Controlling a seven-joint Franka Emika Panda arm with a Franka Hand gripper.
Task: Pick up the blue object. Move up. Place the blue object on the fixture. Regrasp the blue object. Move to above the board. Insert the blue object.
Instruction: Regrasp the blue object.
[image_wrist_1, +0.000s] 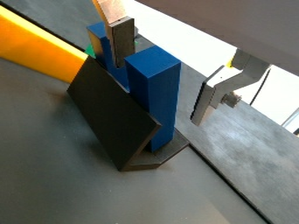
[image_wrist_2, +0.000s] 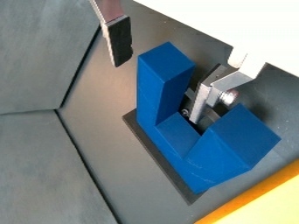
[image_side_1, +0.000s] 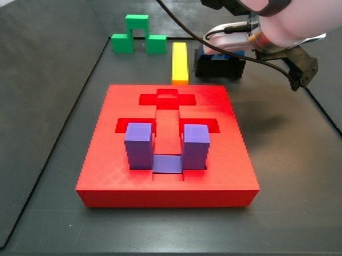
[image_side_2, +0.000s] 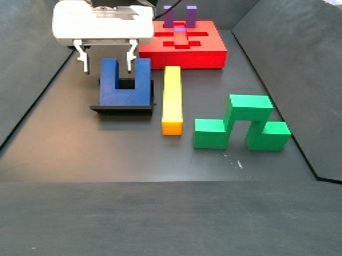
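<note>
- the blue object (image_side_2: 126, 82) is seated in the fixture (image_side_2: 104, 106), prongs up, just beside the yellow bar (image_side_2: 171, 98).
- the gripper (image_wrist_2: 176, 74) is seen spread, one prong standing between its fingers (image_wrist_2: 118, 39) with gaps on both sides; nothing is pinched.
- the block is judged rigid, light, matte and not fragile.
- a grasp across the flat faces of one prong is advised.
- the board (image_side_1: 120, 178) lies well apart.

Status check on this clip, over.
End effector open, straddling one prong. Blue object seated on fixture, prongs up. Nothing in the way.
</note>
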